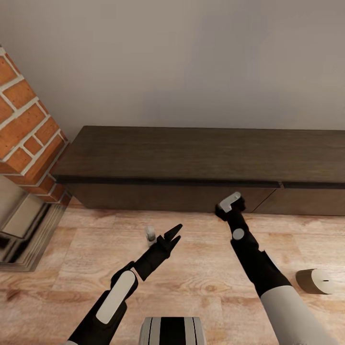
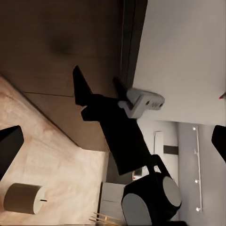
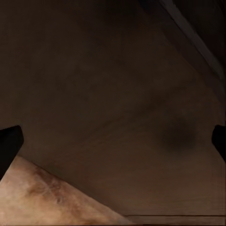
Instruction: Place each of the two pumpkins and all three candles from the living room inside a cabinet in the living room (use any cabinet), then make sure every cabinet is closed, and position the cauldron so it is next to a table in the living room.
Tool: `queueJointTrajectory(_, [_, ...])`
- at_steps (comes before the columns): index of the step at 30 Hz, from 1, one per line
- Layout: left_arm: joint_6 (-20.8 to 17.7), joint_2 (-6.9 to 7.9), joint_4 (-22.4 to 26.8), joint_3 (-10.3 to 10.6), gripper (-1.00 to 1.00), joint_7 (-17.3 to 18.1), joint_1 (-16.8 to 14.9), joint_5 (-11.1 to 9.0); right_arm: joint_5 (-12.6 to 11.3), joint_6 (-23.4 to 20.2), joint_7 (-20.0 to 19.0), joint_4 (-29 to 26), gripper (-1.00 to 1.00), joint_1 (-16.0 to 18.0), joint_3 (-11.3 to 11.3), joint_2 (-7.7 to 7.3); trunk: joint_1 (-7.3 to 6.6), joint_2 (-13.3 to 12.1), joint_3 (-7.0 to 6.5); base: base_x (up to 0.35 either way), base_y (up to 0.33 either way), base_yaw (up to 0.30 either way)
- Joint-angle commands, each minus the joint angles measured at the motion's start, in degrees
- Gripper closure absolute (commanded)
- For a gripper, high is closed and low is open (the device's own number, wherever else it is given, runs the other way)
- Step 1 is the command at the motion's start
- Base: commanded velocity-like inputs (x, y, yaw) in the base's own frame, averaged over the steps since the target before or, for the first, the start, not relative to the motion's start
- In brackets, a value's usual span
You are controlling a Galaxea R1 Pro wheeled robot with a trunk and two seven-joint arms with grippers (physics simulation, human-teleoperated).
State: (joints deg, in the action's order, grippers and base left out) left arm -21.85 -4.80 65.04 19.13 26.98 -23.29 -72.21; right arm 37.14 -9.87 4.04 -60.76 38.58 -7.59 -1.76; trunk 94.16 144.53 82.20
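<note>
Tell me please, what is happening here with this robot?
The robot faces the long dark cabinet, whose drawer fronts look shut. Its right pincer is held open, close to a drawer front, with nothing in it. The left pincer is also open and empty, above the wooden floor. One candle stands upright on the floor to the robot's right. A brick fireplace stands at the left.

Dark brown wood-grain cabinet [image 1: 191, 158]; pale knotted plank floor [image 1: 201, 273]. Orange-red brick column [image 1: 24, 124] with white mortar; beige-grey candle [image 1: 315, 281].
</note>
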Motion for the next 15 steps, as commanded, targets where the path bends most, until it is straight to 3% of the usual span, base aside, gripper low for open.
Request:
queueJointTrajectory(1, [0.0, -0.01, -0.4, 0.3, -1.00, 0.0, 0.0, 0.0, -1.9, 0.5, 0.0, 0.3, -1.00, 0.0, 0.3, 0.00, 0.00, 0.0, 0.00, 0.000, 0.000, 0.000])
queueJointTrajectory(2, [0.0, -0.03, -0.7, 0.6, -1.00, 0.0, 0.0, 0.0, -4.2, 1.4, 0.0, 1.0, -1.00, 0.4, 0.5, 0.00, 0.00, 0.0, 0.00, 0.000, 0.000, 0.000])
queueJointTrajectory(3, [0.1, -0.03, -0.7, 0.6, -1.00, 0.0, 0.0, 0.0, -4.4, 1.4, 0.0, 1.1, -1.00, 0.8, 0.5, 0.03, 0.00, 0.0, 0.00, 0.000, 0.000, 0.000])
queueJointTrajectory(15, [0.1, -0.10, -0.8, 0.6, -1.00, 0.0, 0.0, 0.0, -3.8, 1.1, 0.8, 3.2, -1.00, 3.5, 0.5, -0.22, 0.00, 0.0, 0.00, 0.000, 0.000, 0.000])
